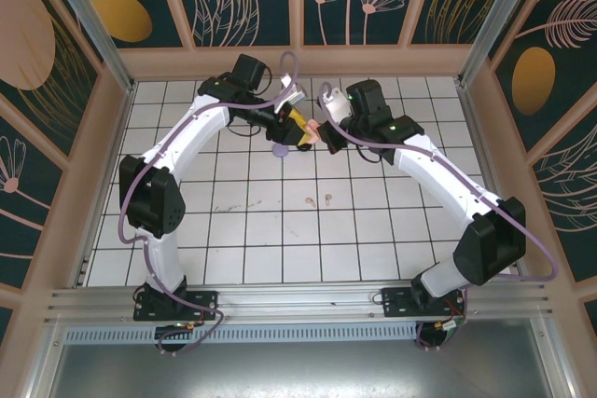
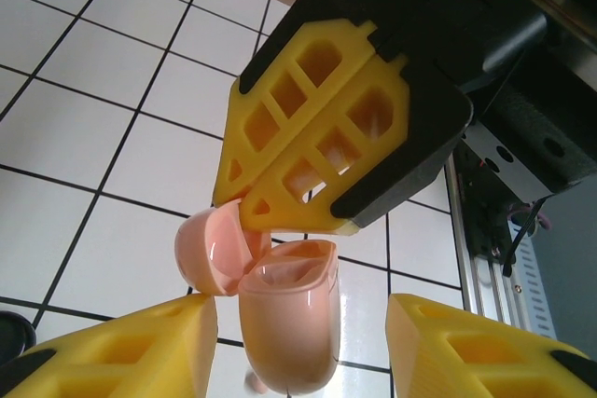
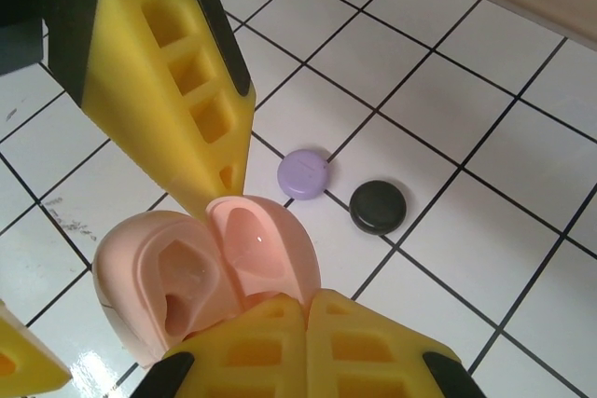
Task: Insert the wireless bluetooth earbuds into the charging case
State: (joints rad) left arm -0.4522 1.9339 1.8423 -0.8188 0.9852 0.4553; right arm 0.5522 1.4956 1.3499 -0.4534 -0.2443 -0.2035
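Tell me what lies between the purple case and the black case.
Only bare tile with crossing grout lines separates the purple case and black case, seen in the right wrist view.

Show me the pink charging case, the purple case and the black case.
pink charging case (image 3: 168,291): right wrist view, inside of open body
purple case (image 3: 303,174): right wrist view, middle of top
black case (image 3: 378,207): right wrist view, middle of top

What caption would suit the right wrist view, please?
Shut right gripper against the open pale pink plastic charging case; lilac round case and black round case beyond.
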